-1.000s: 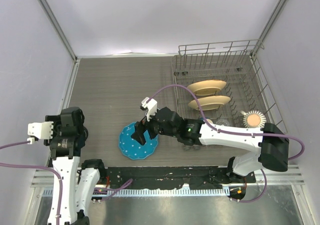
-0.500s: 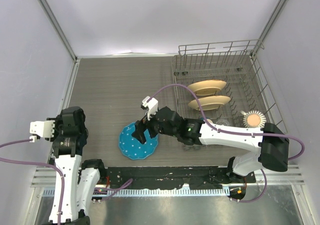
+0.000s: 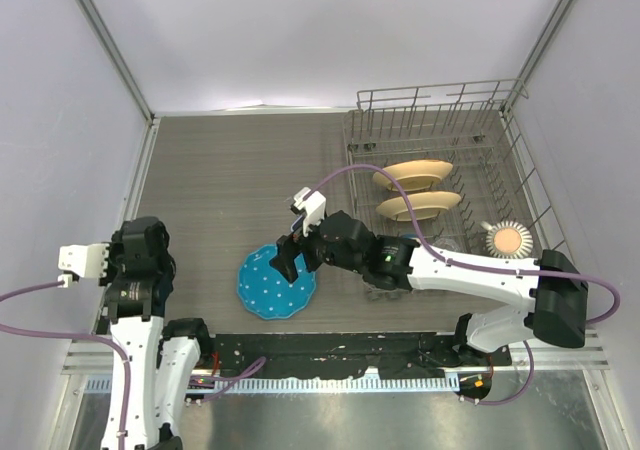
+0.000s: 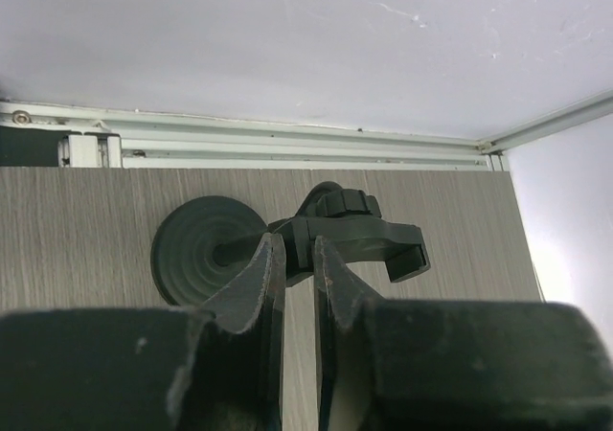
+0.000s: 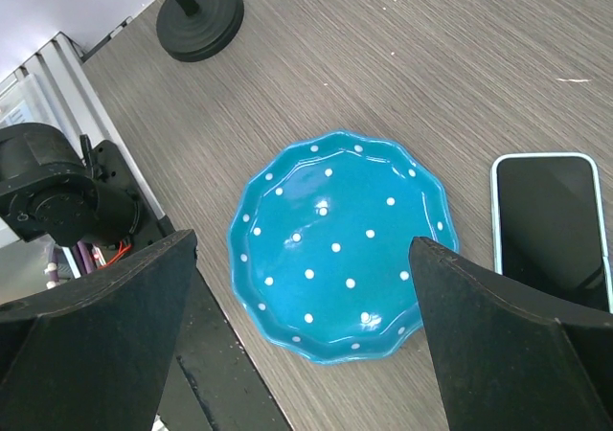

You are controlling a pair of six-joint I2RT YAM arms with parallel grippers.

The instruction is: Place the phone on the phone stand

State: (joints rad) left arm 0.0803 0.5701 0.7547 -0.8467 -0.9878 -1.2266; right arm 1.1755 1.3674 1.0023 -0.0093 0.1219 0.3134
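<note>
The phone (image 5: 554, 225) lies flat on the table (image 5: 431, 67), screen up, just beside the rim of the plate (image 5: 335, 287). A narrow strip of table is seen between the two. The right claw (image 5: 305, 241) is held wide open above the plate, so that the plate is framed between its two fingers. The phone is left outside that span. It lies past the finger (image 5: 508, 354) on the right of the wrist view, and its near end is hidden behind that finger. In the top view the phone is covered by the right arm (image 3: 440, 265).

The stand (image 5: 199, 14) is set upright on the table near the left edge, well apart from the phone, with the plate between them. In the left wrist view the left claw (image 4: 297, 244) is drawn narrow. The stand's thin neck, just below the cradle, appears to be pinched between the fingertips, though black on black leaves the contact unsure. The round base is seen to the left of those fingers, flat on the table.

At the far right of the table a wire rack (image 3: 430, 100) is placed, and two cream dishes (image 3: 412, 175) are held in it.
</note>
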